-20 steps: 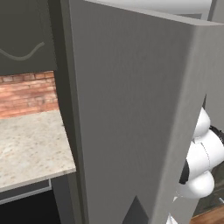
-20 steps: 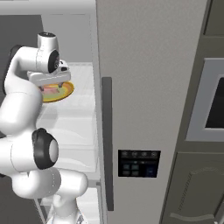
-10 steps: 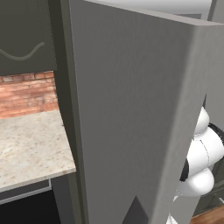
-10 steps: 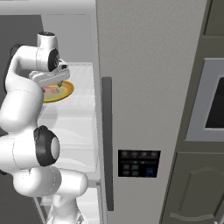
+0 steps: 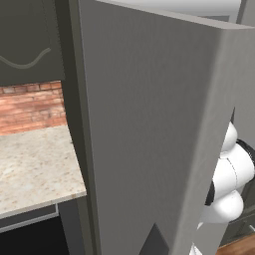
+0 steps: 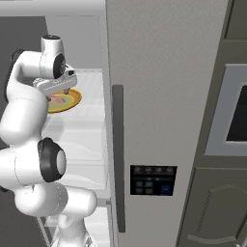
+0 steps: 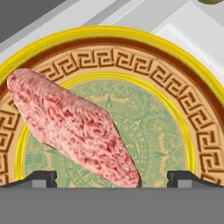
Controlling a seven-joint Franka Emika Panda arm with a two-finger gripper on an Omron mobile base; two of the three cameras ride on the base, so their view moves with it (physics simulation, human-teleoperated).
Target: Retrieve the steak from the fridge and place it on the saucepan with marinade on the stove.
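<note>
Fingers point(image 7: 112, 177) spread wide, empty, above the coarse-grained pink steak point(image 7: 72, 124) on a round, yellow-rimmed patterned plate point(image 7: 175, 109).

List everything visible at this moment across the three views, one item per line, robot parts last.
steak: one, pinkish-red, lying on the plate
plate: one, yellow rim with patterned centre, on a fridge shelf
fridge: one, light grey, left door swung open, right door shut
wall oven: one, dark window, right of the fridge
counter: one, speckled beige, left of the fridge
brick wall: one, red, behind the counter
gripper: one, jaws open above the steak
</note>
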